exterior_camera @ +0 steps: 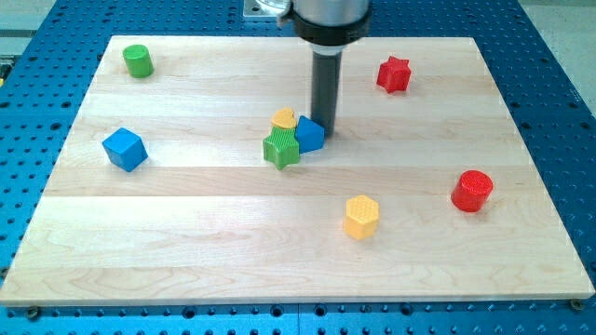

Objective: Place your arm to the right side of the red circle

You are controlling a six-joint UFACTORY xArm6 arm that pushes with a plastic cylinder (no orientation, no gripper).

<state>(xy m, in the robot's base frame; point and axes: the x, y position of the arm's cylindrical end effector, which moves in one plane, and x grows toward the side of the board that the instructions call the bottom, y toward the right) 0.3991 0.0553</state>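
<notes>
The red circle (472,191), a short red cylinder, stands near the board's right edge, below mid-height. My tip (328,130) rests on the board near the middle, touching or almost touching the right side of a small blue block (309,134). That block is bunched with a green star (280,148) and a yellow block (284,119). My tip is far to the left of the red circle and above it in the view.
A yellow hexagon (361,216) lies left of the red circle. A red star (394,74) is at the upper right, a green cylinder (138,60) at the upper left, a blue cube (124,149) at the left. The wooden board (186,242) lies on a blue perforated table.
</notes>
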